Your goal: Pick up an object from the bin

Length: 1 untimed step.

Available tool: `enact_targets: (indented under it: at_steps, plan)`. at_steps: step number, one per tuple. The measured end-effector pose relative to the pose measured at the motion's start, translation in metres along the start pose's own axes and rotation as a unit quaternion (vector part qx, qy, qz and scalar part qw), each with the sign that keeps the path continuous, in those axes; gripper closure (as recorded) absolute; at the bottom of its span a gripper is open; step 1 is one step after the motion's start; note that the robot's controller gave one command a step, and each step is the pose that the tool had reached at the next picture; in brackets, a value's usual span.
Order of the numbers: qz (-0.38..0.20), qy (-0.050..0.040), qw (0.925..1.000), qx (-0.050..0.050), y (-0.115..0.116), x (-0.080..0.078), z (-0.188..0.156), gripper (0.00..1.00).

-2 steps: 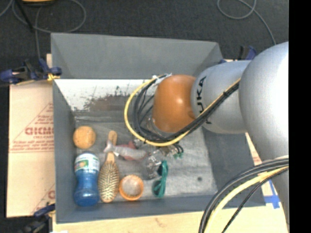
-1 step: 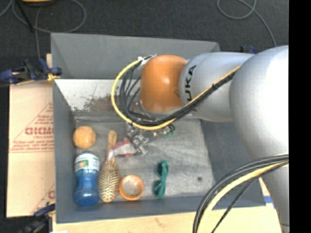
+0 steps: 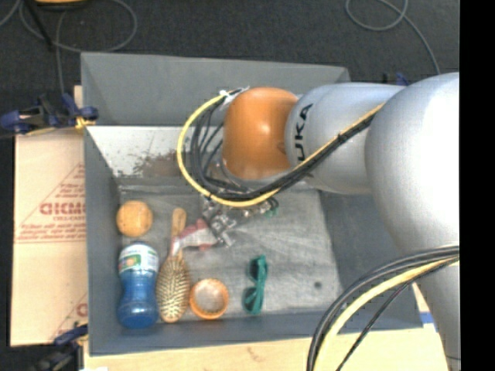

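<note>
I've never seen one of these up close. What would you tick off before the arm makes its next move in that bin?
1. Tool is down in the bin, right by the pinkish packet: ok.
2. Packet is gripped: cannot tell.
3. Room around the packet: not ok, the brush lies against it.
4. Ball, bottle, orange cup and green item lie apart from the tool: ok.
5. Bin floor on the arm's side is free of things: ok.
</note>
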<state>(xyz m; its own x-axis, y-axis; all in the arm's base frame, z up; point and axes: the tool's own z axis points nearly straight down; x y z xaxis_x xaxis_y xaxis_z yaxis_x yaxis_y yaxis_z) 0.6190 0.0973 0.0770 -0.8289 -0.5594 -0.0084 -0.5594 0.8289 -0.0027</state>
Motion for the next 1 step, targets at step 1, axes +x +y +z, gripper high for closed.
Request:
enact_targets:
  at_steps: [1]
  plan:
    - [-0.123, -0.0004, 0.9924, 0.001, -0.0128, 0.015, -0.166, 1.0]
